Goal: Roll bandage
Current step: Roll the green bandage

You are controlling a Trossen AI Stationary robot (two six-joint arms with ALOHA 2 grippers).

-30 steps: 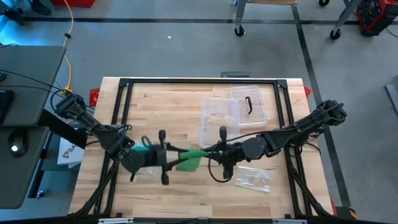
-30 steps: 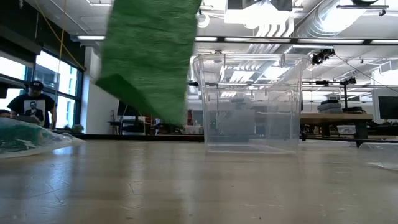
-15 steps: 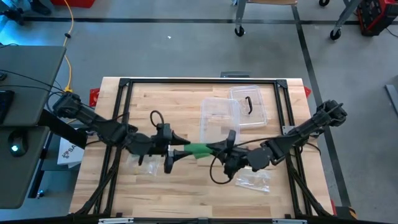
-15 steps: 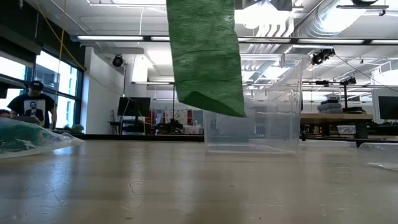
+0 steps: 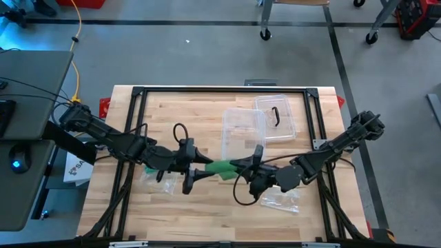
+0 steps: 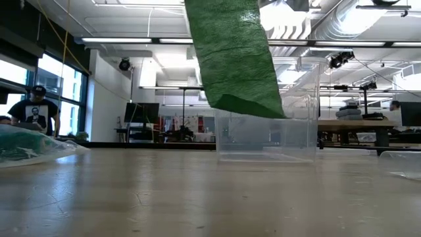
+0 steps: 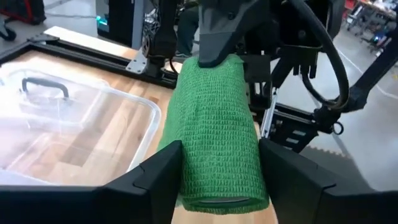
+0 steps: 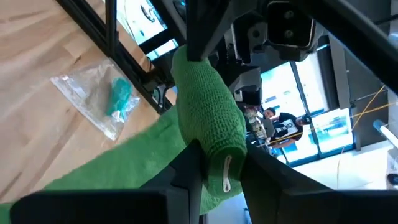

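Since a second ago the green woven bandage [image 5: 222, 167] has stayed off the counter [image 5: 207, 213] and both arms have drawn toward the middle. It hangs above the counter's centre, stretched between the tools. The left tool [image 5: 193, 169] stands open, fingers either side of the rolled end; the right tool [image 5: 242, 165] pinches the other end. A clear plastic box [image 5: 241, 131] sits behind, toward the far edge; plastic bags [image 5: 281, 198] lie near the front.
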